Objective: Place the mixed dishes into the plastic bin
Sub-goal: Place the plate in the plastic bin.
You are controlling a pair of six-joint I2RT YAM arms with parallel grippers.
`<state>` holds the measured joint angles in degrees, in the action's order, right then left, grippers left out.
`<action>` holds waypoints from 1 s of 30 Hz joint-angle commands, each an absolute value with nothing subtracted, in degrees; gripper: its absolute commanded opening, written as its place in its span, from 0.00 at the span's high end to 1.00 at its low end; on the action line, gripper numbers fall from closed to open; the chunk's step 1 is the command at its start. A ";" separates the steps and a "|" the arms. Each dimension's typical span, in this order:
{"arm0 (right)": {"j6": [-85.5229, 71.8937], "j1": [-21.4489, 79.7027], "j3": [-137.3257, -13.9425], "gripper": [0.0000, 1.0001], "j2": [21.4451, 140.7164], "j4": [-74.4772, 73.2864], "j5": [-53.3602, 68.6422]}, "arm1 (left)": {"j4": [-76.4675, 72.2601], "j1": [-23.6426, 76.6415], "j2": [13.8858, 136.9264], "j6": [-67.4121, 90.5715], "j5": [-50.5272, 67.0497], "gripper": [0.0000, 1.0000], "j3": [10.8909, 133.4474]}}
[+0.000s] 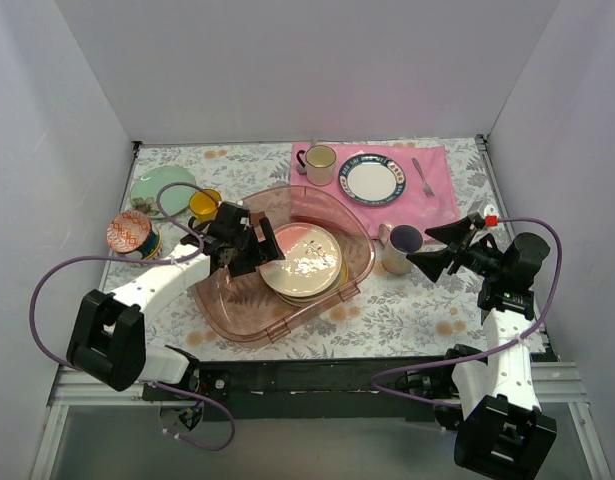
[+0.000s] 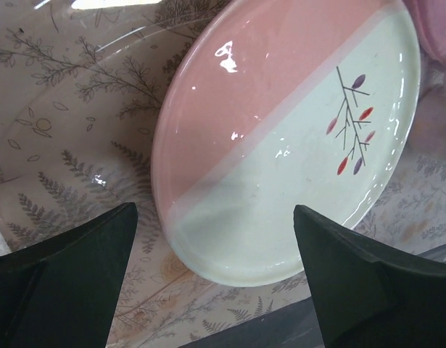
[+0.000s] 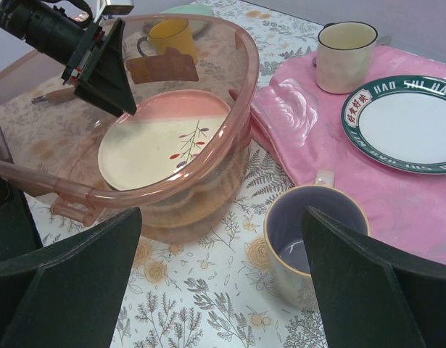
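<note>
Plastic bin (image 1: 232, 300): middle of the table (image 1: 387, 320); floral plate (image 1: 302, 262) lies in it.
Left of bin: small bowl (image 1: 129, 234) by the table edge; large plate (image 1: 162, 187) behind it; first mug (image 1: 204, 205) between that plate and the bin.
Right of bin: second mug (image 1: 400, 246), just beside it.
Cloth (image 1: 442, 200): behind, to the right; carries third mug (image 1: 319, 164), rimmed plate (image 1: 370, 179), fork (image 1: 424, 177), left to right.

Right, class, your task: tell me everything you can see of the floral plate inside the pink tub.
The floral plate is round, glossy and ceramic-looking. One half is pink and the other cream, with a paler band between and a thin twig of red and purple leaves on the cream side. It lies face up inside the pink tub, apparently atop another plate whose rim shows beneath. The left tool hangs open over its edge, not gripping it.
</note>
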<state>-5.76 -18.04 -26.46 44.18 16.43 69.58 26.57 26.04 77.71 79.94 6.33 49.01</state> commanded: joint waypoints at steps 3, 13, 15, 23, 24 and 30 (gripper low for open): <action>-4.84 -18.46 -26.98 0.01 43.42 17.23 69.70 | 29.27 26.02 72.25 76.56 2.73 0.11 55.10; -4.57 -18.63 -26.98 0.01 43.59 16.96 69.61 | 29.88 25.93 65.40 72.07 2.38 0.06 60.90; -4.57 -18.63 -26.89 0.01 43.59 16.96 69.61 | 29.80 25.75 63.99 71.63 1.76 0.04 61.69; -4.31 -18.81 -26.81 0.01 44.03 16.96 69.43 | 26.90 20.75 60.38 68.74 0.88 0.02 63.89; -4.31 -18.90 -26.81 0.01 44.21 16.96 69.43 | 26.63 20.13 60.29 68.56 0.79 0.02 64.33; -3.96 -19.51 -26.72 0.01 45.17 16.61 69.26 | 25.23 13.63 63.45 65.31 2.46 0.02 67.58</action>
<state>-5.30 -18.87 -26.46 44.64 16.38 69.32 27.33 17.17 62.11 68.88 2.04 63.79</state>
